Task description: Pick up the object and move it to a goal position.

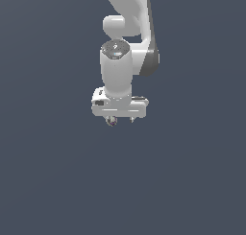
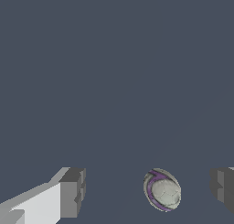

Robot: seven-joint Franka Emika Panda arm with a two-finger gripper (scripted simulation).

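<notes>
Lying between the wide-spread fingers (image 2: 73,193), the object (image 2: 162,190) touches neither.

All I see beyond the work itself is a flat slate-grey surface (image 1: 192,181) filling each frame (uniform, unmarked) edge to edge.

The smooth, faintly glossy white plastic-looking hand (image 1: 121,120) contrasts with the small roundish grey-white, purple-streaked lump (image 2: 162,190), faceted and matt.
</notes>
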